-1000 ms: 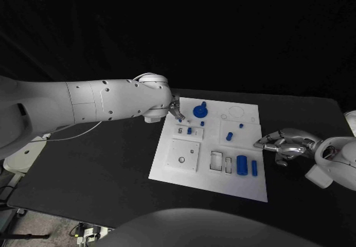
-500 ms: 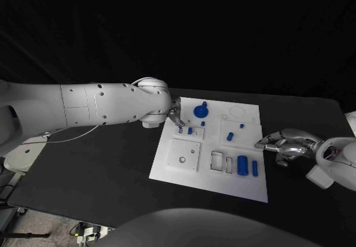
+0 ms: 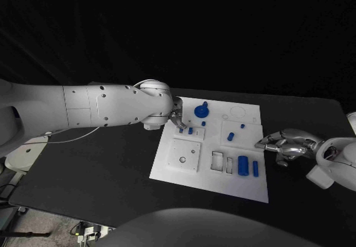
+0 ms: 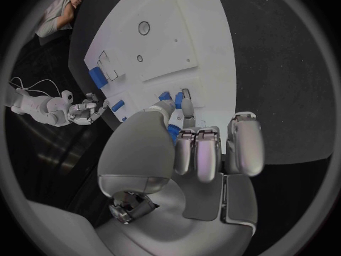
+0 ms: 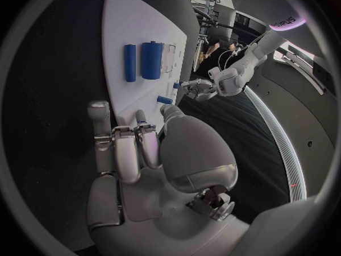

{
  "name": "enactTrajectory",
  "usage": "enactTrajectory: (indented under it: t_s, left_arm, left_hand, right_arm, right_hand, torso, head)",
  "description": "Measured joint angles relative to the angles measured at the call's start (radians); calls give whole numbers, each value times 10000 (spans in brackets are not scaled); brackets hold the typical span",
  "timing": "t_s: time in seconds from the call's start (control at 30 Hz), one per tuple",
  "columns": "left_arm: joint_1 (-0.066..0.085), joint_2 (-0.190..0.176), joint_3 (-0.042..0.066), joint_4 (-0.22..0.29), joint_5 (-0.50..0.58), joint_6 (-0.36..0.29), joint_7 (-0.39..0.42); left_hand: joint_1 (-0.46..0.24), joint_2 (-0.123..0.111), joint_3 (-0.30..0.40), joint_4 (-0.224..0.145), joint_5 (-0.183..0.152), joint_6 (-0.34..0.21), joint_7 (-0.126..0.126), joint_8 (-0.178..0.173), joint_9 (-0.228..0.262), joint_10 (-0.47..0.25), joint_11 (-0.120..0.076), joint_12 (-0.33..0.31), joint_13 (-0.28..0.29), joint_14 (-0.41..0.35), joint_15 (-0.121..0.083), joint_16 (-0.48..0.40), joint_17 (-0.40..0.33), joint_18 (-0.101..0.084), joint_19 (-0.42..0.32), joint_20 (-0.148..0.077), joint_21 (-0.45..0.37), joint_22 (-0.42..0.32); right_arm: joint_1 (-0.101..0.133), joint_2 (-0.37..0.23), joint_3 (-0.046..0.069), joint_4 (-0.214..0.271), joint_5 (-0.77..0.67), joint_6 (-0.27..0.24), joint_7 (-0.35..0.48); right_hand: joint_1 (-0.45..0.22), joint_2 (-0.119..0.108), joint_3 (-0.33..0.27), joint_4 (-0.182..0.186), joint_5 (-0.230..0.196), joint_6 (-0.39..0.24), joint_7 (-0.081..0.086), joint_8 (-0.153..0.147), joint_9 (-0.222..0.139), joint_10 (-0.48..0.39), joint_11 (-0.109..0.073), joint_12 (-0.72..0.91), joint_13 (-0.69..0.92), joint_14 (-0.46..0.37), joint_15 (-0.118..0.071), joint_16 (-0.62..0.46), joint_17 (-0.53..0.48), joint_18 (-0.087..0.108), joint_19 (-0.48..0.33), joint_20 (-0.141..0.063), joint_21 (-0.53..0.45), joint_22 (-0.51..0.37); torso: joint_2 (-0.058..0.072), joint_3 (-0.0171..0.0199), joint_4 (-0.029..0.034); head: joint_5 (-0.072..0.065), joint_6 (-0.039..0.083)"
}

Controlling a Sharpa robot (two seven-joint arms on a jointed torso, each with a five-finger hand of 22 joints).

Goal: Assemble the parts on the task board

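Observation:
The white task board lies in the middle of the black table. My left hand hovers over the board's far left corner and pinches a small blue part between thumb and fingers, just above a small socket plate with a blue peg in it. A blue round knob stands beside that hand. My right hand rests off the board's right edge, fingers curled in, holding nothing. Two blue cylinders lie near the board's right side.
A square plate with a hole and two rectangular recesses sit on the near half of the board. More small blue pegs stand mid-board. Bare black table surrounds the board on all sides.
My left hand has come slightly nearer with the small blue part, closer to the socket plate. The right hand has stayed put.

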Motion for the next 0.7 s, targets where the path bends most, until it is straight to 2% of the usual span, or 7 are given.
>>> enactTrajectory:
  t_s: [0.33,0.7]
  left_arm:
    - [-96,90,-17,-43,-83,-5,-2]
    - [-114,106,-18,-117,-293,-8,-4]
  left_hand:
    - [-2,-1,26,27,-2,-3,5,-12,-10,0,0,0,0,0,0,0,-1,0,0,0,0,-1]
    - [-27,-26,56,-2,-41,-5,8,-20,-19,0,0,0,0,0,0,0,8,0,0,0,0,0]
  right_arm:
    - [-2,14,0,-7,1,3,7]
    - [-5,5,-2,-5,1,4,12]
  right_hand:
    - [0,0,0,0,0,1,-2,0,0,0,0,-11,-1,1,0,0,0,0,0,0,0,5]
    - [0,0,0,0,0,1,-2,-1,0,0,0,-11,-7,1,0,0,-1,0,0,0,0,3]
  torso:
    - [-1,2,-11]
    - [-4,2,-12]
  head:
    - [8,0]
    - [-12,0]
